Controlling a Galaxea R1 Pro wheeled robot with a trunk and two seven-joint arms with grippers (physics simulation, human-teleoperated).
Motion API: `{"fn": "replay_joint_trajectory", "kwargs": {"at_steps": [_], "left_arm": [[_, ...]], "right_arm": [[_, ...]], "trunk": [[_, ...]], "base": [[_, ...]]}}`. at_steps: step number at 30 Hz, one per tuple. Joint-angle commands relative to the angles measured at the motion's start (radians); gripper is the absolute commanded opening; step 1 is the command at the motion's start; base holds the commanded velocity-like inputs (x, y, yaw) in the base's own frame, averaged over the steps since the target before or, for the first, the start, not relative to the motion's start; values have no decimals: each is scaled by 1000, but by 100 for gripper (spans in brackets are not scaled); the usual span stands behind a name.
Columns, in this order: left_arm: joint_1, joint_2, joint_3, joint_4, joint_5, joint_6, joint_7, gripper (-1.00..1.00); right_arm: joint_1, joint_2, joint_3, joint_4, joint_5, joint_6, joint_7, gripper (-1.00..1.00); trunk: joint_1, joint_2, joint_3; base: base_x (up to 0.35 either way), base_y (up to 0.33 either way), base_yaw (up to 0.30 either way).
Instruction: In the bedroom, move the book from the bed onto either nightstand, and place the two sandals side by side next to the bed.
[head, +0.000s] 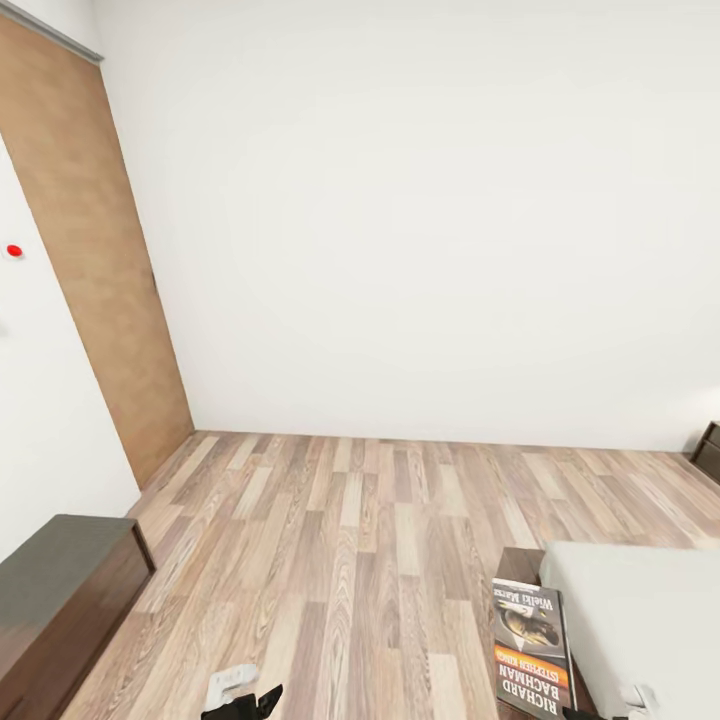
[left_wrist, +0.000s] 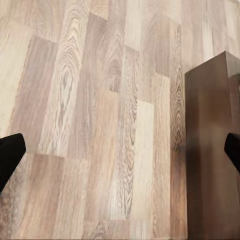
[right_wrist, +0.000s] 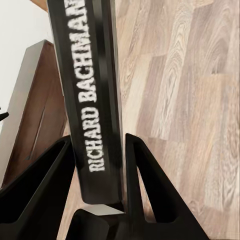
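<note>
Two black fingers of the right gripper closed on the book, clamping its lower end across the thickness, white "Richard Bachman" lettering running up between them. Seen from the head, at 5 o'clock and nearest: the book cover-up, orange band toward the robot, overlapping the dark wooden frame of the bed; cannot tell whether resting on it or held just above.

At 6 o'clock, low: the left gripper, holding nothing. From its wrist, fingertips spread wide at either edge over the wood-plank floor, beside that dark wooden bed frame.

At 4 o'clock: the bed, light-grey mattress. At 8 o'clock, a longer dark cabinet against the wall.

Farther out, bare planks to the white back wall; at 3 o'clock a second dark cabinet at the edge; at 10 o'clock a brown wooden panel.

Handling, as a judgement: light, thin, probably flexible with a smooth, slick cover; likely to droop or pivot when held by one end. Better gripped near the spine, where stiffest, than at the loose page edge. Lower flat, confirm full support on the nightstand top, well clear of its edge, then release.
</note>
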Motion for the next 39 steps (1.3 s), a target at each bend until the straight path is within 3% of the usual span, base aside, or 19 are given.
{"fn": "replay_joint_trajectory", "kwargs": {"at_steps": [1, 4, 9, 12, 19, 27, 39], "left_arm": [[-1, 1, -6, 1, 0, -2, 0, 100], [-1, 3, -56, 2, -72, -1, 67, 100], [10, 3, -78, 4, -158, 1, 174, 100], [45, 3, -80, 3, -184, -1, 195, 100], [68, 0, -83, 3, -298, -2, 210, 100], [69, -1, -83, 4, -315, -2, 255, 100], [69, -1, -83, 3, -315, -3, 260, 100]], "right_arm": [[-1, 0, 2, 0, -12, 8, -3, -100], [-1, 0, 3, 0, -12, 8, -18, -100], [-1, 0, 2, 0, -12, 8, -21, -100], [-1, 0, 2, 0, -12, 8, -22, -100], [-1, 0, 2, 0, -14, 8, -23, -100], [-1, -1, 2, 0, -15, 8, -23, -100], [-1, 0, 2, 0, -15, 8, -23, -100]], "trunk": [[1, -1, -1], [1, -1, -1], [1, -1, -1], [1, -1, -1], [1, -1, -1], [1, -1, -1], [1, -1, -1]], "base": [[332, 0, 0], [332, 0, 0], [332, 0, 0], [332, 0, 0], [322, 0, 0], [297, 0, 0], [329, 0, 0]]}}
